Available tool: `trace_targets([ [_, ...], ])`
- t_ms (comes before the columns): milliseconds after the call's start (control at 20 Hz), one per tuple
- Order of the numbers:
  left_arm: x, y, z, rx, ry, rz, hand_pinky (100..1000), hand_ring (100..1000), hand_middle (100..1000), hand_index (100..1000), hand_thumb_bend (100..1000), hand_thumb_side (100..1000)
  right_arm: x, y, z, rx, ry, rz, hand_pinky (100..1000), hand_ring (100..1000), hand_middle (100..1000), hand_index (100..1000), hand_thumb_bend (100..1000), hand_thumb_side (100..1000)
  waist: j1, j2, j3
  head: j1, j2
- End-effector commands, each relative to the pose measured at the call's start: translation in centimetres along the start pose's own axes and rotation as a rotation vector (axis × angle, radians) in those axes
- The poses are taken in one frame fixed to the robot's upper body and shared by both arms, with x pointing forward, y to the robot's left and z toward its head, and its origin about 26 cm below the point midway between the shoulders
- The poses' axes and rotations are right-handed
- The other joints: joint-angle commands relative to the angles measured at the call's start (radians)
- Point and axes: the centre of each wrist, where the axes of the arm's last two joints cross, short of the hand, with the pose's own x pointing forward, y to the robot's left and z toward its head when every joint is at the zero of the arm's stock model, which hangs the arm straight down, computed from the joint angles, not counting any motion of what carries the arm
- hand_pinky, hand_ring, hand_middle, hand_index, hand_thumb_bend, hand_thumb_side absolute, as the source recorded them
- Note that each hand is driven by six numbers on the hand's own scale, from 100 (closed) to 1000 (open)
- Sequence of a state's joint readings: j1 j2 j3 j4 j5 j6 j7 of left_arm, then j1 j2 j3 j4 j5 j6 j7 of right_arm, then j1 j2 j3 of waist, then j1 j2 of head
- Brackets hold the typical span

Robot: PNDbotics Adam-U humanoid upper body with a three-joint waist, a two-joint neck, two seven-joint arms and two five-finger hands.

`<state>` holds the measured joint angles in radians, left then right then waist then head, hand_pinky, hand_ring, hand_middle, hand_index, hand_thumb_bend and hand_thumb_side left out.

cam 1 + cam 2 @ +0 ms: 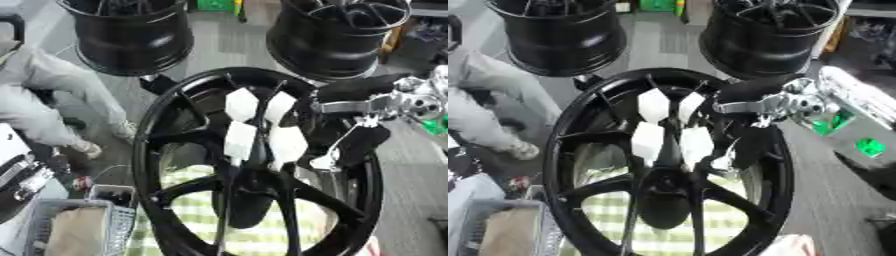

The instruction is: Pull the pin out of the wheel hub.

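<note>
At the far left a grey basket (pixel 52 220) sat by the lower corner, something tan lying in it. Two more black rims (pixel 131 35) stood at the top, well behind the work. In the middle, the large black wheel hub (pixel 175 150) lay flat, filling most of both views, its spokes running out from the centre over a green-checked cloth (pixel 254 235) on the surface. Four white tags (pixel 241 104) sat in a cluster over the upper spokes; no pin could be told apart from them. To the right, the right hand (pixel 354 145) reached in from the upper right edge over the hub's rim, its black fingers pointing left across the rim toward the tags; whether they gripped anything could not be told. The silver wrist joint (pixel 794 105) showed whole in the right eye view, which alone also showed a green-lit box (pixel 868 147) beyond it. The left eye view cut that off.
</note>
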<state>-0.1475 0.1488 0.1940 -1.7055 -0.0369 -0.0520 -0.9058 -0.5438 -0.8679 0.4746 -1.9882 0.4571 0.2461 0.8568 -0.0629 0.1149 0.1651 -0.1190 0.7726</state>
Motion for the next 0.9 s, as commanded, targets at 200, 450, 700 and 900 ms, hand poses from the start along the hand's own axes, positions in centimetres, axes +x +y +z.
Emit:
trace_targets([
  [200,0.70,0.46,-0.17,-0.007,-0.013,-0.027,742,735,633,726,100,714,0.12,-0.47,0.47,-0.019,0.028,0.007,765,718,780,894,278,484,0.005,-0.008,0.002,-0.004,-0.003],
  [450,0.71,0.43,-0.19,-0.008,-0.014,-0.027,742,735,633,726,100,715,0.34,-0.43,0.26,-0.020,0.024,0.000,761,714,775,891,274,483,0.004,-0.008,0.003,-0.006,-0.003],
  [700,0.71,0.41,-0.20,-0.008,-0.014,-0.026,742,736,633,726,100,717,0.31,-0.42,-0.02,-0.022,0.028,-0.008,757,709,766,885,259,474,0.003,-0.008,0.005,-0.007,-0.003],
  [900,0.75,0.41,-0.24,-0.008,-0.015,-0.027,742,736,633,726,100,716,0.07,-0.33,-0.38,-0.025,0.034,-0.016,754,706,760,879,259,469,0.003,-0.007,0.008,-0.008,-0.003],
])
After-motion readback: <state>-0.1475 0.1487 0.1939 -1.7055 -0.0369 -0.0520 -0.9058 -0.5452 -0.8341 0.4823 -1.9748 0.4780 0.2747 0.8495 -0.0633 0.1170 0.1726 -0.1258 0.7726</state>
